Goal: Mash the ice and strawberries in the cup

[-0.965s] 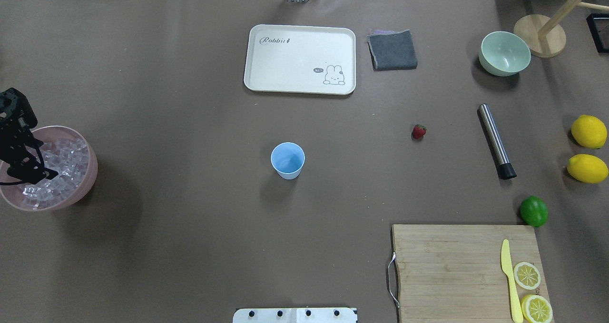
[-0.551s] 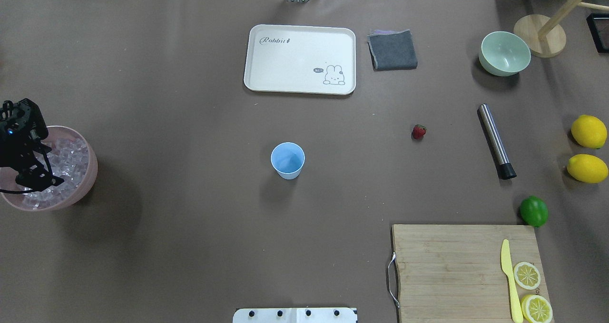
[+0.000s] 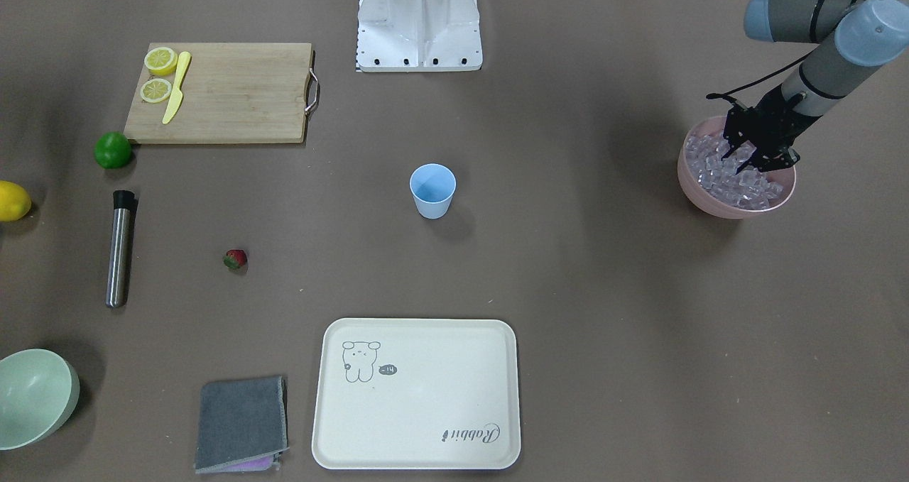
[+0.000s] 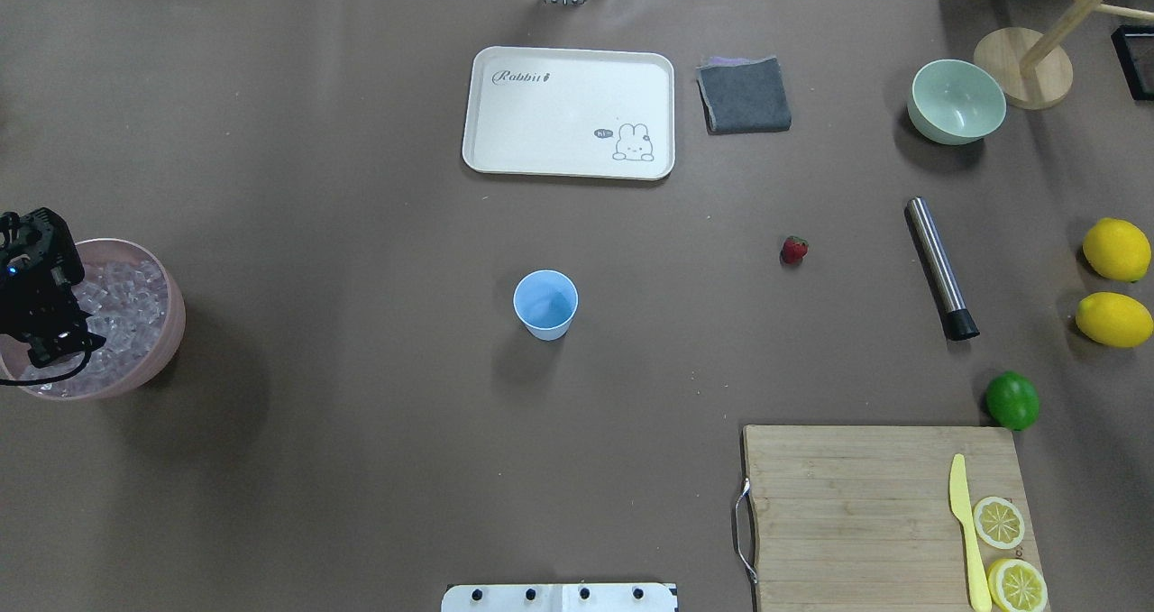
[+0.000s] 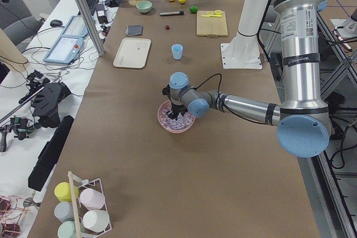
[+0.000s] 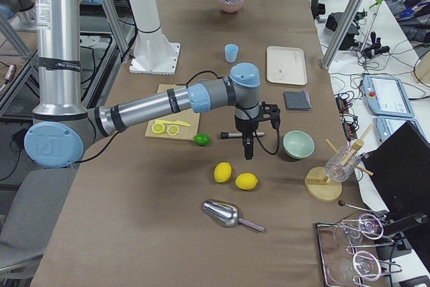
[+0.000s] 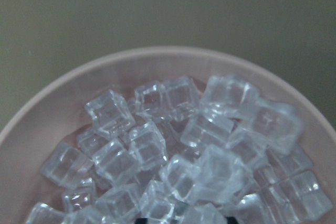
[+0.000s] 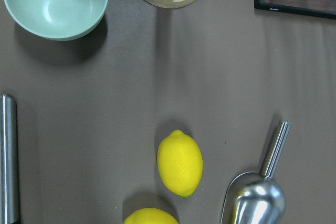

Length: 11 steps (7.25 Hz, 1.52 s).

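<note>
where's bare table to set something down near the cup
Bare: the wide stretch between pink bowl and cup, and the strip left of the cutting board. Crowded: the robot's right end, around muddler, lime and lemons.

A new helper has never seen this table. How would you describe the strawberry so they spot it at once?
Start at the wooden cutting board, then look past the green lime toward the middle. The strawberry lies alone between the light-blue cup and the steel cylinder with the black end. It is the only red thing, tiny, with a green leafy top.
</note>
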Available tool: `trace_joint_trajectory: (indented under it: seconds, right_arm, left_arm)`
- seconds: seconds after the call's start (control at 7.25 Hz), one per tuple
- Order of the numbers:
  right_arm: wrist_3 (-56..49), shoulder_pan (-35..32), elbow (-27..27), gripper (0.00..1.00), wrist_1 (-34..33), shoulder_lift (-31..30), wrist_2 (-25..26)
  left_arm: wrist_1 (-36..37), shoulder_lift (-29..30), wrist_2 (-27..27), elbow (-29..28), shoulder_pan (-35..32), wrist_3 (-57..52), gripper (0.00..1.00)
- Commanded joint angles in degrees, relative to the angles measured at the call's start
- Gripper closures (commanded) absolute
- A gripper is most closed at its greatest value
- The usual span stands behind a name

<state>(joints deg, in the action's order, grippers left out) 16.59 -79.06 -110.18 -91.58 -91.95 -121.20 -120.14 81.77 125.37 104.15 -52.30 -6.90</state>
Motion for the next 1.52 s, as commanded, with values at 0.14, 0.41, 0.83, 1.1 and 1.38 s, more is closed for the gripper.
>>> trace_joint_trajectory:
  seconds: [0.14, 0.41, 0.83, 1.1, 1.38]
  right_arm:
    - [0.0, 0.0, 0.1, 0.0, 0.0, 0.5, -0.1]
    - [0.0, 0.0, 0.1, 0.0, 0.0, 0.8, -0.4]
    - [0.1, 0.9, 0.1, 0.0, 0.0, 0.9, -0.7]
    - [0.1, 1.5, 0.2, 0.0, 0.0, 1.0, -0.7]
    - [0.1, 1.6, 0.4, 0.0, 0.0, 1.2, -0.7]
  left_arm:
    - [0.4, 0.1, 3.4, 1.7, -2.4, 0.5, 1.0]
    - [0.5, 1.0, 8.3, 1.7, -5.9, 0.6, 1.0]
    - [8.0, 11.2, 14.4, 1.2, -10.6, 1.8, 1.0]
    - [11.3, 21.5, 14.7, -0.4, -9.8, 11.6, 1.0]
    - [11.1, 27.6, 14.6, -1.1, -6.3, 21.1, 1.0]
